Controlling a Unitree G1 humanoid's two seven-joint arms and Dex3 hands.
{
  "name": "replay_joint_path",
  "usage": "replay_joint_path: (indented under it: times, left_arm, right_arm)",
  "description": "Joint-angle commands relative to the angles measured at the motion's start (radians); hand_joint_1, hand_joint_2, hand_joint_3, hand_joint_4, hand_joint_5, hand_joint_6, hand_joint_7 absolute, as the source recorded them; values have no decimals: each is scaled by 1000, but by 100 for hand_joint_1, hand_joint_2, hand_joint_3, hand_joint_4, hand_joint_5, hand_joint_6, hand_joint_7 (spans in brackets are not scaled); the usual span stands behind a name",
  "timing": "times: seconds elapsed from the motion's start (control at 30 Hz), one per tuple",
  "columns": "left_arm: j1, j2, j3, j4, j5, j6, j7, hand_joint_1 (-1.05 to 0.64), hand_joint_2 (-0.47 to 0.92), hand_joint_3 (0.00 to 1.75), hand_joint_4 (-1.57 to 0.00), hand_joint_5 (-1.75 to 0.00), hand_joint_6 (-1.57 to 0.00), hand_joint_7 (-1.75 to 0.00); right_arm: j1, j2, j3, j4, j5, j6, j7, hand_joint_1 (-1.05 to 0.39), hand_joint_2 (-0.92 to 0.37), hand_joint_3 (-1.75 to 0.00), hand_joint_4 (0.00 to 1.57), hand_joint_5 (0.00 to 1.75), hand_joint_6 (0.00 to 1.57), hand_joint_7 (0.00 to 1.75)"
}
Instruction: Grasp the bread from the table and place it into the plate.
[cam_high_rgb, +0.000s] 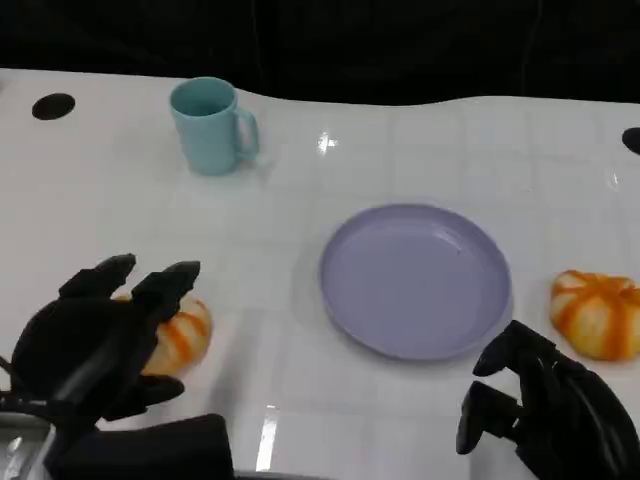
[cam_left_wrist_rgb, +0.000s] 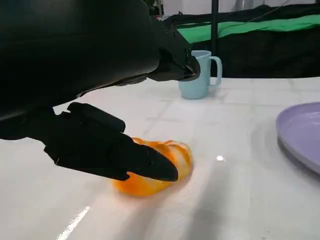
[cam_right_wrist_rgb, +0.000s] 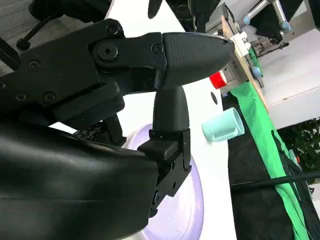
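A round bread (cam_high_rgb: 185, 335) with orange and white stripes lies on the white table at the front left. My left hand (cam_high_rgb: 100, 335) hovers over its near side with fingers spread and holds nothing. In the left wrist view the bread (cam_left_wrist_rgb: 180, 157) lies just past my thumb tip (cam_left_wrist_rgb: 150, 167), with the other fingers arched above it. The lavender plate (cam_high_rgb: 415, 280) sits at the table's middle right and holds nothing. My right hand (cam_high_rgb: 555, 415) hangs at the front right, near the plate's front edge, with its fingers loosely apart and nothing in them.
A second striped bread (cam_high_rgb: 598, 312) lies to the right of the plate. A teal mug (cam_high_rgb: 210, 125) stands at the back left. Dark round holes (cam_high_rgb: 53, 105) mark the table's far corners. A black backdrop runs behind the table.
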Motion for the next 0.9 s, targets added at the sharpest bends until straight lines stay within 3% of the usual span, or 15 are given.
replay_joint_path:
  times: [0.03, 0.17, 0.5, 0.9]
  left_arm:
    - [-11, 25, -9, 6, 4, 16, -9, -38, 88, 0, -11, -3, -20, 0]
    - [-107, 57, -40, 100, 15, 40, -76, -38, 87, 0, -10, -2, -19, 0]
    - [-183, 87, -80, 208, -26, 34, -99, -38, 88, 0, -8, -1, -19, 0]
    - [-309, 92, -162, 406, -51, 51, -132, -44, 89, 0, -4, 0, -13, 0]
  right_arm:
    - [4, -9, -5, -7, 0, -8, 2, -56, -92, -43, 71, 175, 41, 174]
    - [4, -14, -5, -6, -1, -10, 5, -56, -92, -44, 73, 175, 44, 175]
    - [8, -9, -6, -8, -4, -15, 1, -56, -92, -44, 73, 175, 43, 174]
    - [9, -6, -3, -7, -3, -20, -1, -55, -92, -43, 74, 175, 43, 175]
